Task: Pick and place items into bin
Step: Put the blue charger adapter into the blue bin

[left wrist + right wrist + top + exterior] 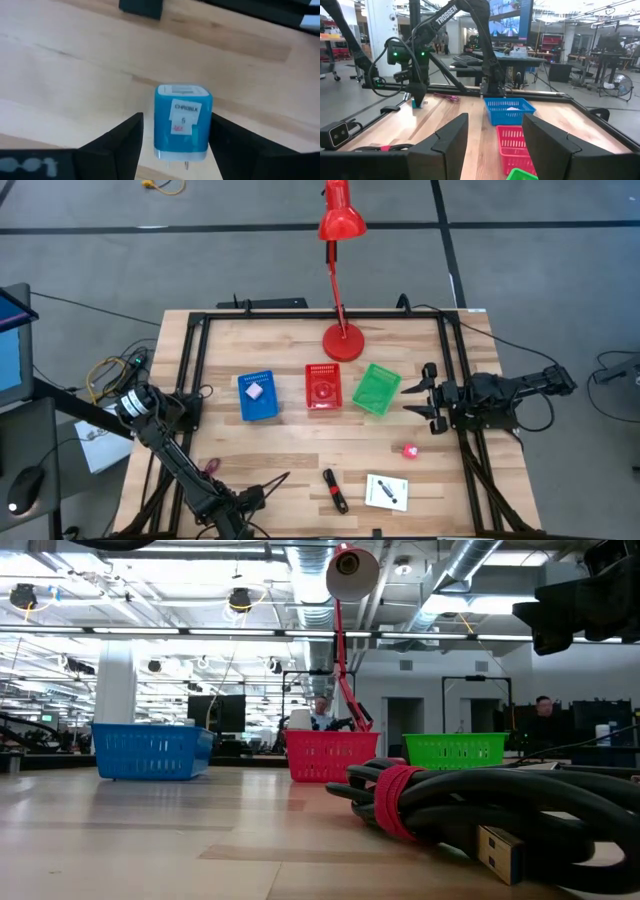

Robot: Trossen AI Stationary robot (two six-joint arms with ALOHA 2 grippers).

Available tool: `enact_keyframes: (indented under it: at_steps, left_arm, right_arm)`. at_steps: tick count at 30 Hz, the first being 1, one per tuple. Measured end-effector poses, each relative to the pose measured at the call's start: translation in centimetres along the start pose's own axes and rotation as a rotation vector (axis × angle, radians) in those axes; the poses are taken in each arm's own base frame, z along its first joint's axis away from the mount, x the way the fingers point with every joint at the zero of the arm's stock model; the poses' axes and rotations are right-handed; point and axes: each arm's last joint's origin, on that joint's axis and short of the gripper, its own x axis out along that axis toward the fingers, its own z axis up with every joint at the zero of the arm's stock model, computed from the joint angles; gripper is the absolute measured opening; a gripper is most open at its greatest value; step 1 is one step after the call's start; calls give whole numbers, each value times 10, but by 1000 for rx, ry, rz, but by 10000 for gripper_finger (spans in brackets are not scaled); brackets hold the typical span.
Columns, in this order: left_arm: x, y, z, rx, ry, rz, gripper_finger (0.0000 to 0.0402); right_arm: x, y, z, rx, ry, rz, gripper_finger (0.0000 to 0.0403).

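Note:
My left gripper [177, 120] is open at the table's near-left part [262, 498], fingers pointing down on either side of a tiny blue cube [182, 122] with a white label; the right wrist view shows the cube [413, 103] under its tips. My right gripper [420, 395] hovers open and empty beside the green bin [377, 389]. A pink cube [254, 391] lies in the blue bin [262, 410]. On the table lie a red ball-like piece [409, 450], a pair of maroon-handled scissors [211, 466], a bundled black cable with a red strap and a white card [386, 492]. My left gripper comes at the blue cube from above. One finger [227, 137] stands right at the cube's side [209, 125]; whether it touches I cannot tell. A gap shows between the other finger [125, 140] and the cube.
The red bin [322, 402] stands between the blue and green bins in mid-table. A red desk lamp's base [344, 342] sits behind them. A black frame [195, 360] runs around the table's edges. Bare wood lies in front of the bins.

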Motion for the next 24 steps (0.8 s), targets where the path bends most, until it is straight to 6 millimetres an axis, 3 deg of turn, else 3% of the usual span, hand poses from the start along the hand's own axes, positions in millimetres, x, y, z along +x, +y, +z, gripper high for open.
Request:
enact_keyframes:
  at_steps: [24]
  left_arm:
    - [0, 1, -1, -23, 15, 25, 203]
  right_arm:
    - [0, 0, 0, 0, 0, 1, 183]
